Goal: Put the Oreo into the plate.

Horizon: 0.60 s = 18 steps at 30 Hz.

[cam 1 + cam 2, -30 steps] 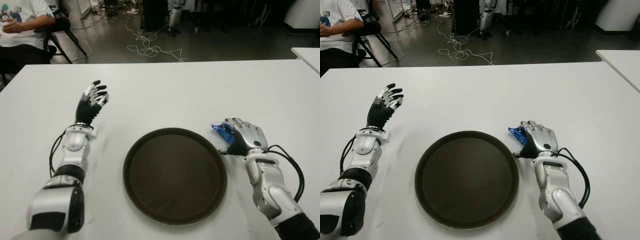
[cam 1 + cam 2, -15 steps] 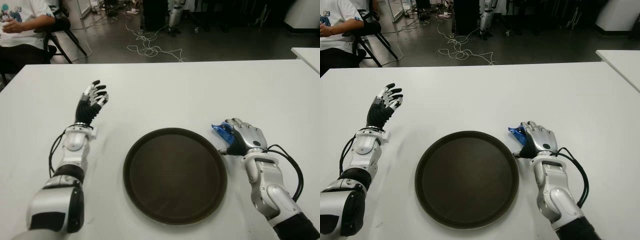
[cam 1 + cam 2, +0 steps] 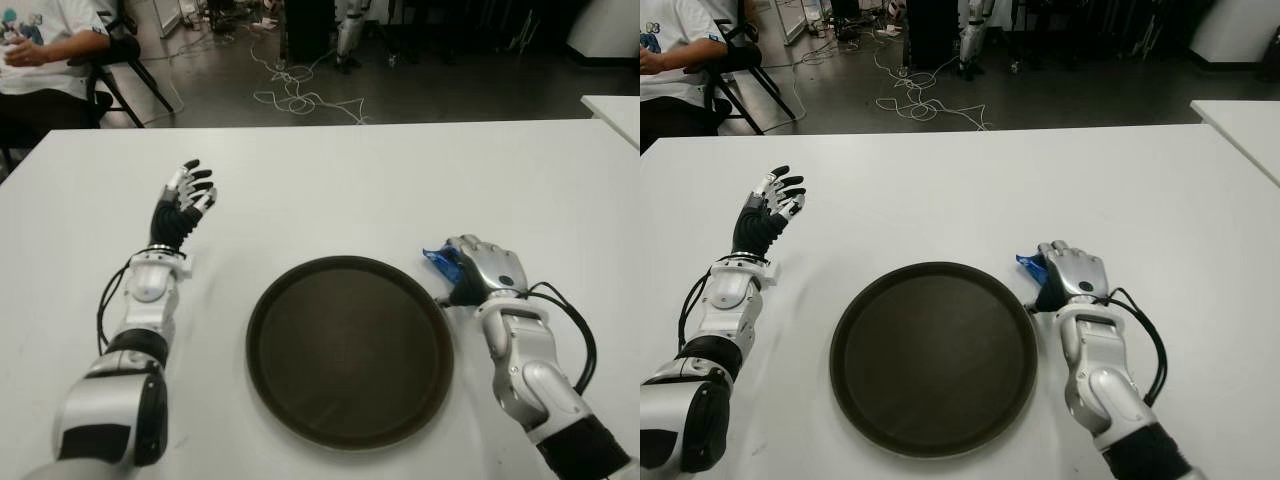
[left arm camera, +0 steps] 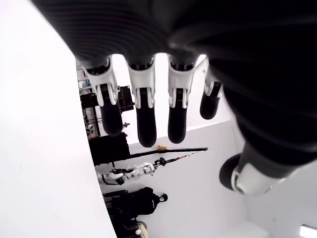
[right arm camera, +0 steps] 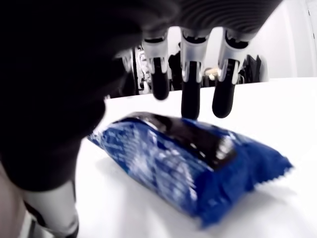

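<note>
The right hand (image 3: pixel 478 272) arched loosely over the blue Oreo pack (image 5: pixel 190 161) lying on the table (image 3: pixel 400 190) beneath its curled fingers (image 5: pixel 190 91), gripping nothing, just beside the plate (image 3: pixel 350 350), while the left hand (image 3: pixel 182 207) stayed spread, empty.

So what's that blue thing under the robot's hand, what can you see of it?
It is the Oreo: a small pack in shiny blue wrapper with white print, a dark patch on top and crimped ends. It lies flat on the white table, just beyond the plate rim on the robot's right. The right hand arches over it, fingers curled down above the wrapper but not closed on it; contact is unclear.
</note>
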Each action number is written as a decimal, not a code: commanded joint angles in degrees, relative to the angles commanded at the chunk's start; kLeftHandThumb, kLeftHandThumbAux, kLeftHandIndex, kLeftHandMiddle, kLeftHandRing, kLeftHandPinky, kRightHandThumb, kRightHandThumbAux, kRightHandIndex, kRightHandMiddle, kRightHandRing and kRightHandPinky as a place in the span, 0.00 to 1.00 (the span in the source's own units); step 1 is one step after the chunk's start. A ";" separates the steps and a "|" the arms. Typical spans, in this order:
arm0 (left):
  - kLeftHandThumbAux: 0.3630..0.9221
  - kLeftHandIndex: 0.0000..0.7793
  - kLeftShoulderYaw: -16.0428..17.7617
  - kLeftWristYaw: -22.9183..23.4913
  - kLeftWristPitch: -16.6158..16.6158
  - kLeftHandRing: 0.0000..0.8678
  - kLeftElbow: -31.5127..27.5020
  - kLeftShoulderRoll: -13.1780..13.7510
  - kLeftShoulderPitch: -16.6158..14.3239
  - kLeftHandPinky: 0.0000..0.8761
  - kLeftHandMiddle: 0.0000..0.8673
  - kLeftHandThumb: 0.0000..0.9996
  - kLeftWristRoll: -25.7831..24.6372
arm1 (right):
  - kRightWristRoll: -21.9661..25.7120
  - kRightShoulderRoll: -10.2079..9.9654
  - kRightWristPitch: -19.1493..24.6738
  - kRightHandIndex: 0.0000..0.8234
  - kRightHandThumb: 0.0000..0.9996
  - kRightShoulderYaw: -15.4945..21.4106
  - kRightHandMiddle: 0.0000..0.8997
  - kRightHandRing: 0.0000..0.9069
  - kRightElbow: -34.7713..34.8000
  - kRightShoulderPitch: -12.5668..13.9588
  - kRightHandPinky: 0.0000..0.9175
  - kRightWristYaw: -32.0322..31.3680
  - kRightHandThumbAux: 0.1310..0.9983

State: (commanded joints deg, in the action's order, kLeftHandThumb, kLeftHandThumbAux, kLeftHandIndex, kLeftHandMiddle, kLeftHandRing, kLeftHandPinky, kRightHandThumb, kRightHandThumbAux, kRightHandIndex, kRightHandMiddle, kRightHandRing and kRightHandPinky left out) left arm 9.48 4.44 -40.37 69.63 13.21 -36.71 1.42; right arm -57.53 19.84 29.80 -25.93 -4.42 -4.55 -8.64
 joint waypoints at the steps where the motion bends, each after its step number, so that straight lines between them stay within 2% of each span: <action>1: 0.50 0.16 -0.02 0.01 0.02 0.22 -0.01 0.04 0.00 0.19 0.25 0.30 0.02 | -0.07 0.06 -0.05 0.41 0.10 -0.10 0.35 0.37 0.02 -0.02 0.43 -0.01 0.84; 8: 0.51 0.16 -0.11 0.11 0.08 0.22 -0.01 0.26 0.07 0.21 0.25 0.31 0.10 | 0.55 0.38 -1.13 0.53 0.18 -0.48 0.51 0.49 0.34 -0.28 0.54 -0.36 0.85; 13: 0.51 0.16 -0.11 0.24 0.15 0.22 -0.04 0.42 0.12 0.20 0.25 0.30 0.02 | 1.73 0.13 -1.86 0.55 0.15 0.05 0.56 0.54 0.28 -0.28 0.58 -0.72 0.84; 18: 0.48 0.15 -0.19 0.18 0.15 0.22 -0.02 0.53 0.12 0.19 0.25 0.29 0.08 | 3.14 -0.05 -3.04 0.59 0.15 0.69 0.66 0.68 -0.06 -0.26 0.70 -0.64 0.85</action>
State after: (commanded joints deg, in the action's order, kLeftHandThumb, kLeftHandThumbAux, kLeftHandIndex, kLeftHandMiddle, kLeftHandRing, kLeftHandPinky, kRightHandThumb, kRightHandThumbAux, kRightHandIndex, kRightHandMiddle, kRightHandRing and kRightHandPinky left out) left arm 9.29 4.62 -40.22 69.61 13.74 -36.58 1.50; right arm -54.39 19.79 26.76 -25.24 -4.48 -4.81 -9.28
